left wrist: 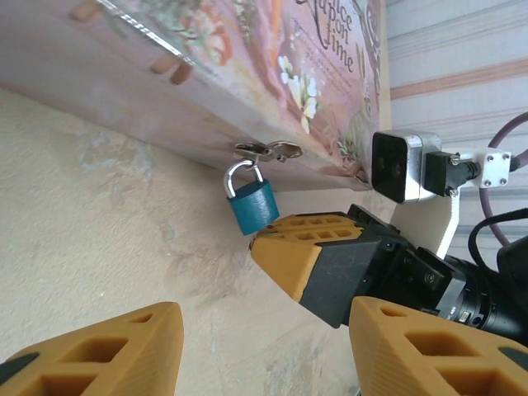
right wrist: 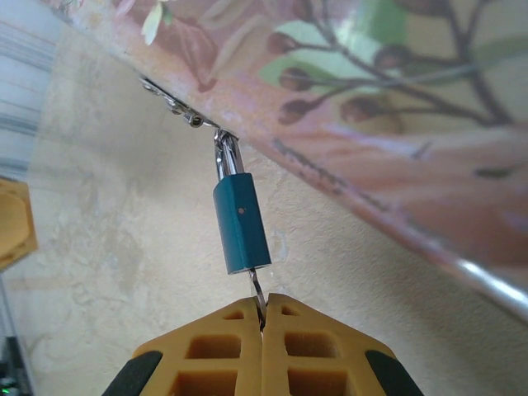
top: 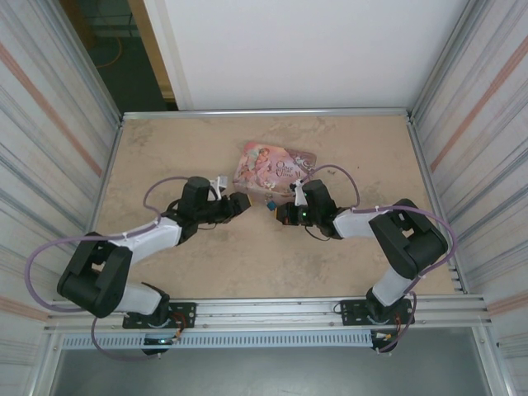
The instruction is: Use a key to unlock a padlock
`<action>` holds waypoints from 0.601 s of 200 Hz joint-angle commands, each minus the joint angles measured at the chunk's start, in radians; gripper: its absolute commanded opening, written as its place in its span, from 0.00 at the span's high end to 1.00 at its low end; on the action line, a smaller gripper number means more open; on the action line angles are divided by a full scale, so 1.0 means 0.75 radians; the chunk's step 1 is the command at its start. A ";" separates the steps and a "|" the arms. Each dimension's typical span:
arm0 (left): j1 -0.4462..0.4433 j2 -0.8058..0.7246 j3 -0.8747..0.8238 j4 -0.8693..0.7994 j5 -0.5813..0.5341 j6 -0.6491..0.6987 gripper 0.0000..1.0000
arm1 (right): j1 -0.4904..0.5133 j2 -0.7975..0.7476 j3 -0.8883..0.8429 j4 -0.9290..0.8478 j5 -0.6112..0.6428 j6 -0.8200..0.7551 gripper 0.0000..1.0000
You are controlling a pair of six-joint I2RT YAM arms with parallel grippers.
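My right gripper [right wrist: 262, 320] pinched the key [right wrist: 258, 290], seated in the padlock [right wrist: 241, 224] straight ahead, long axes in line; my left gripper [top: 240, 203] stood half-open, empty, just beside.

Both arms reach forward from their bases at the near edge, upper links folded back and forearms low and angled inward, so the two grippers face each other, near but apart. The left arm [top: 148, 235] ends in the left gripper [left wrist: 264, 330], whose orange fingers [left wrist: 107, 351] stand spread with nothing between them. The right arm [top: 363, 221] ends in the right gripper [right wrist: 262, 307], its fingers pressed together and pinching a thin metal key [right wrist: 259, 295] at their tips.
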 commanded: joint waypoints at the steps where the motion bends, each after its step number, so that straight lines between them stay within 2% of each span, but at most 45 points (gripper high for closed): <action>1: -0.014 -0.050 -0.064 0.170 -0.040 -0.109 0.45 | 0.034 -0.033 0.031 -0.004 -0.032 0.154 1.00; 65: -0.022 0.034 -0.137 0.361 0.022 -0.342 0.46 | 0.101 -0.039 0.031 0.071 0.055 0.323 1.00; 120: -0.030 0.172 -0.159 0.553 0.038 -0.453 0.49 | 0.143 -0.044 0.051 0.056 0.096 0.423 1.00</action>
